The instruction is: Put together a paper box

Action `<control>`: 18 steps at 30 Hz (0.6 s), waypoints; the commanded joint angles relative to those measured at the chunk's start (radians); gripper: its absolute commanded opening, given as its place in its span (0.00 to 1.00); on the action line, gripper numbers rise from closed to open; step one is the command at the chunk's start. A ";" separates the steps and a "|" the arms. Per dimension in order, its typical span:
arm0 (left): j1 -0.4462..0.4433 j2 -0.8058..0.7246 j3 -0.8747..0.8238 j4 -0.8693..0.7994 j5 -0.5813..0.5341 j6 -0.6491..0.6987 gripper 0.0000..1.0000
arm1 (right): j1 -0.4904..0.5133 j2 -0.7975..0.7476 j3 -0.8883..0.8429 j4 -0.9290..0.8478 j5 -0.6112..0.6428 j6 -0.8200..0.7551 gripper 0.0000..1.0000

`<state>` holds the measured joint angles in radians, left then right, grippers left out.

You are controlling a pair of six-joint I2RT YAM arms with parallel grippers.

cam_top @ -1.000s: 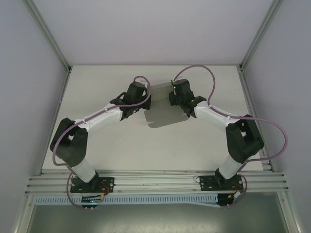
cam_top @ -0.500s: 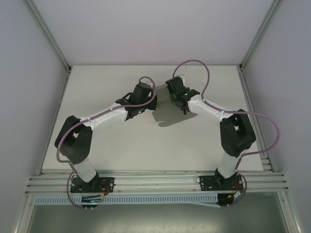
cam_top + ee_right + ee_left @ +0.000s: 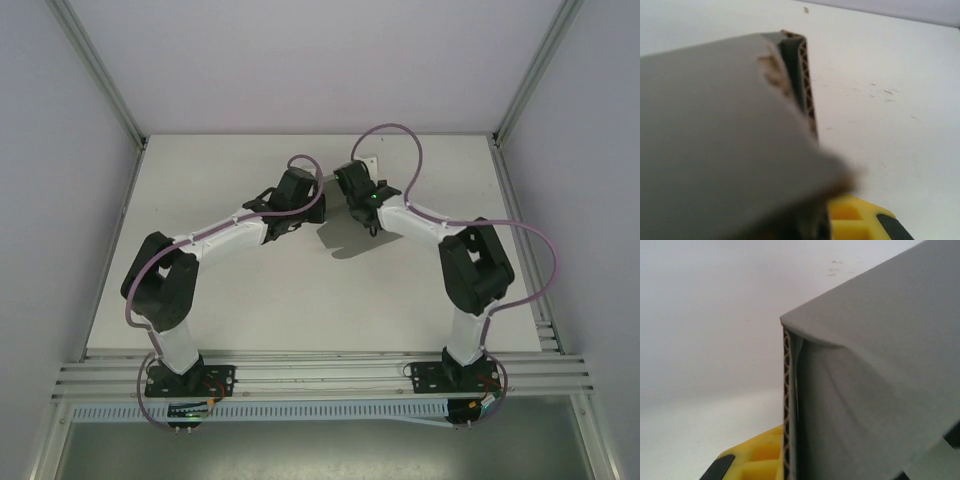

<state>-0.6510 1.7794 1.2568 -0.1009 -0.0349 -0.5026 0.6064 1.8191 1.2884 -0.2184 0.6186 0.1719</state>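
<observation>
I'm holding the paper box [image 3: 334, 212] off the table [image 3: 250, 300] at mid-width, toward the far side, strung between the two arms. It is taking up far less room than a second ago. Back then the grey sheet was spreading wide between the wrists; now I'm bringing the left gripper [image 3: 312, 205] and the right gripper [image 3: 350, 200] close together, and only a thin sliver of cardboard is showing over its shadow. I'm reading that as the panels folding toward each other, so the fold is under way but the box isn't closed up yet. From above I'm not making out the jaws at all. The wrist cameras are filling that in. On the left, a corrugated edge of the paper box [image 3: 880, 370] is running straight down into a yellow finger pad [image 3: 760, 457], with a crease bulging in the panel beside it. On the right, a doubled, slightly torn corner [image 3: 790, 65] is sitting above the other yellow pad [image 3: 855, 217]. Both sets of jaws are pressed together, pinching the cardboard.
</observation>
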 commanded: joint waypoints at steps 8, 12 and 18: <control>0.020 -0.084 -0.001 -0.091 0.012 0.012 0.00 | -0.174 -0.312 -0.375 0.424 -0.457 -0.189 0.30; 0.020 -0.079 0.002 -0.100 0.004 0.018 0.00 | -0.194 -0.371 -0.408 0.408 -0.654 -0.217 0.46; 0.021 -0.075 0.006 -0.097 0.015 0.018 0.00 | -0.219 -0.414 -0.411 0.384 -0.744 -0.217 0.57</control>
<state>-0.6422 1.7267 1.2560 -0.1528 -0.0048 -0.4938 0.4046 1.4391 0.8757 0.1524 -0.0532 -0.0284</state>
